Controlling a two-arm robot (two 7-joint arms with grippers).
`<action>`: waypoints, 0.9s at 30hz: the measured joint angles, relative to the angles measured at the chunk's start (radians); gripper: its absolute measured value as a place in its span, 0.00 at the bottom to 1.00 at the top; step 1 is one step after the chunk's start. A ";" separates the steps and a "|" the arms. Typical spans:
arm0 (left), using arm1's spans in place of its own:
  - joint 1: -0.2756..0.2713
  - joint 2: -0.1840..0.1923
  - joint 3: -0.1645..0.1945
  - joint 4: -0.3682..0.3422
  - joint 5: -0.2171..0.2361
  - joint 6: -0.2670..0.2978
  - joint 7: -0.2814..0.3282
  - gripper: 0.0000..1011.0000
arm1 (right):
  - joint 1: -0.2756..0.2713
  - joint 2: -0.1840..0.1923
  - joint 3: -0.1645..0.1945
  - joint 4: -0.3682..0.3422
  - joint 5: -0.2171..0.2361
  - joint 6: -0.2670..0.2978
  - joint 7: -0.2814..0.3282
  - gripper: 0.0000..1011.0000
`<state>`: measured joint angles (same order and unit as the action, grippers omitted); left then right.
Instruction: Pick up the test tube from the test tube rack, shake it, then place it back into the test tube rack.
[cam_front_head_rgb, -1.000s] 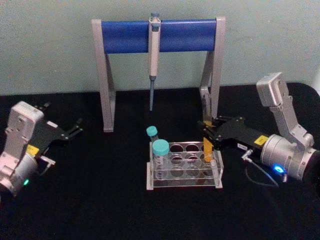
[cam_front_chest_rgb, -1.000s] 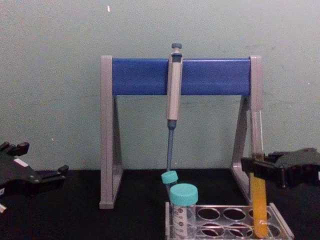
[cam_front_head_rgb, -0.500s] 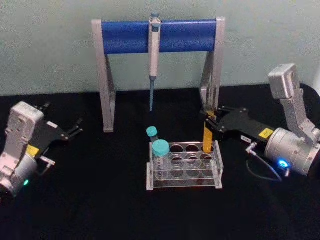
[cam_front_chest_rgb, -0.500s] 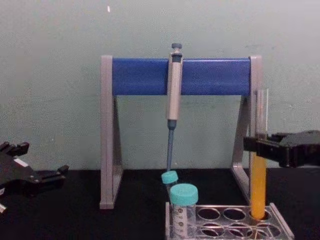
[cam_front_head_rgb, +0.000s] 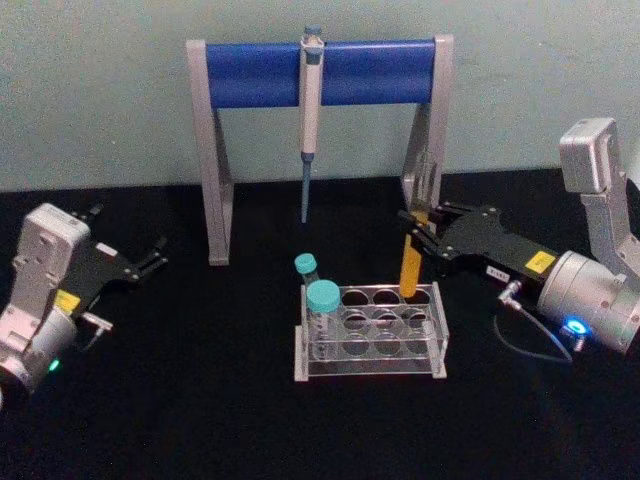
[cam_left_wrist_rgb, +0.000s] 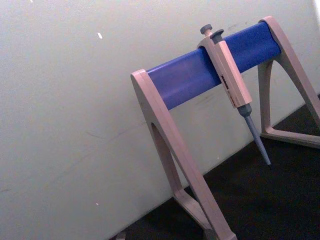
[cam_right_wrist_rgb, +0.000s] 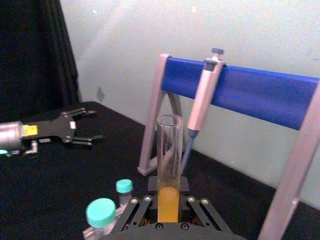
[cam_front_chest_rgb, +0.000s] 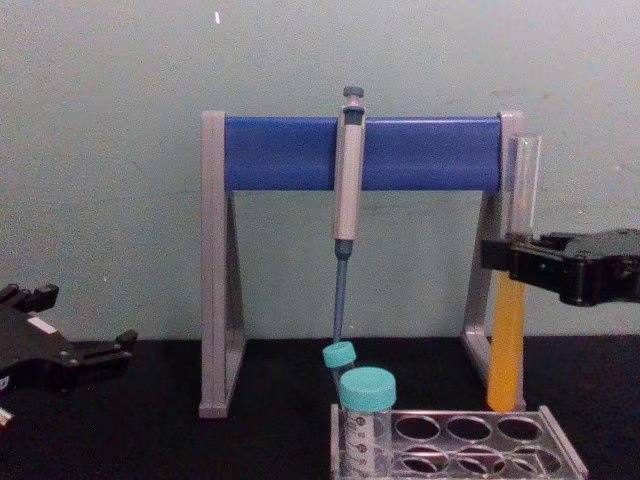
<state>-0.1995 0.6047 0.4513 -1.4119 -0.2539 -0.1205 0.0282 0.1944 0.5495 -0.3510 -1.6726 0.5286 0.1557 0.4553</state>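
A flat black surface stretches from the near edge back to a pale green wall. Two things stand directly on it. A low clear plastic test tube rack, with rows of round holes in its top plate, sits near the middle. Behind it, a tall stand with grey legs and a blue crossbar rests both feet on the surface, close to the wall.

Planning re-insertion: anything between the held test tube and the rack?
Nothing visible. The right hand holds the test tube above the rear right hole of the test tube rack; teal-capped tubes stand at its left end.
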 joint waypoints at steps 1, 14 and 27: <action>0.000 0.000 0.000 0.000 0.000 0.000 0.000 0.99 | -0.002 0.002 -0.002 -0.006 0.006 -0.002 0.003 0.23; 0.000 0.000 0.000 0.000 0.000 0.000 0.000 0.99 | -0.003 0.002 -0.003 -0.008 0.008 -0.003 0.004 0.23; 0.000 0.000 0.000 0.000 0.000 0.000 0.000 0.99 | 0.003 0.006 -0.013 -0.002 0.007 -0.012 0.017 0.23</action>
<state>-0.1995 0.6047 0.4514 -1.4120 -0.2539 -0.1205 0.0283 0.1975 0.5554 -0.3638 -1.6744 0.5356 0.1432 0.4720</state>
